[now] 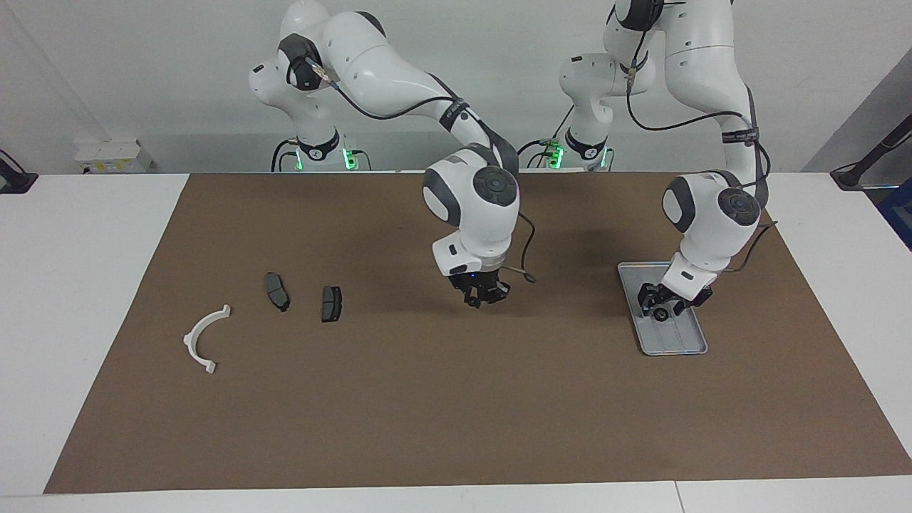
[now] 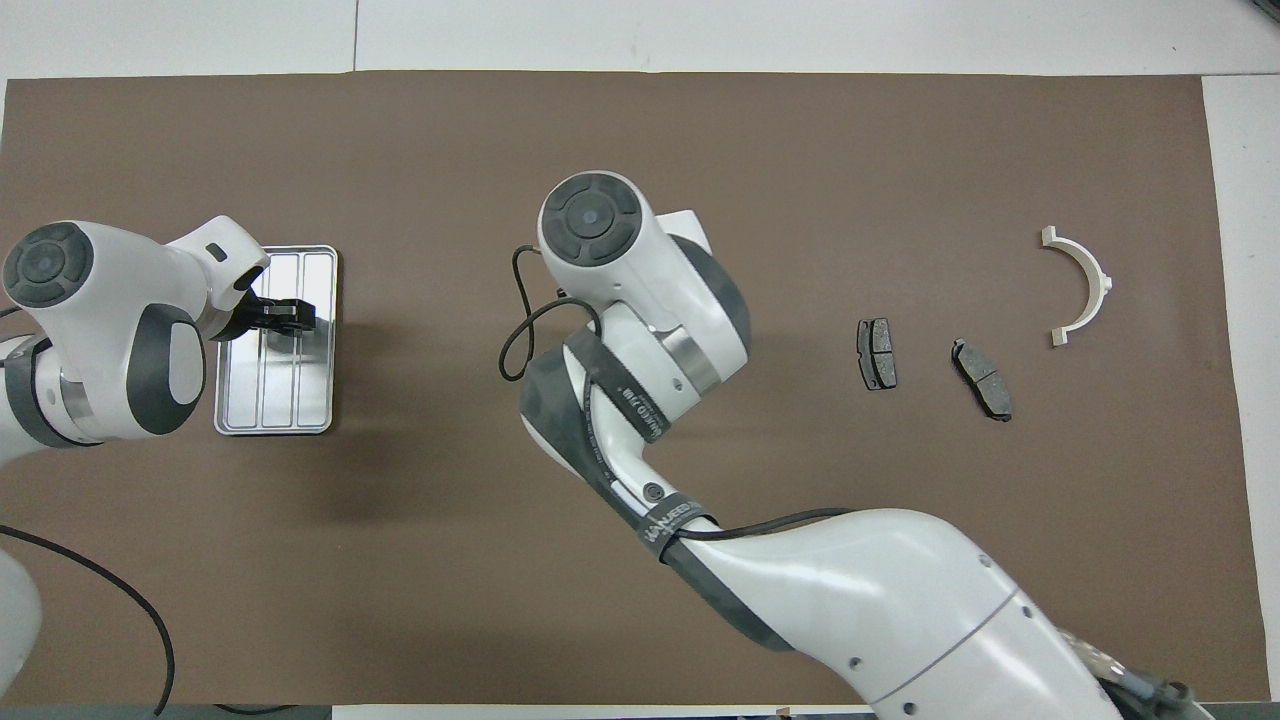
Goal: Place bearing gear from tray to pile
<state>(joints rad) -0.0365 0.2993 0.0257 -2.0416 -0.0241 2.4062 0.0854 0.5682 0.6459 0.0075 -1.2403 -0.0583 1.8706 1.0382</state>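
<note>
The silver-grey tray lies on the brown mat toward the left arm's end of the table; it also shows in the overhead view. My left gripper is low over the tray's middle, closing on a small dark round bearing gear. In the overhead view the left gripper covers the gear. The pile lies toward the right arm's end: a white half-ring bracket and two dark brake-pad pieces. My right gripper hangs over the mat's middle and holds something small.
The brown mat covers most of the white table. The right arm's wrist hides its own gripper in the overhead view. A cable loop hangs beside the right wrist.
</note>
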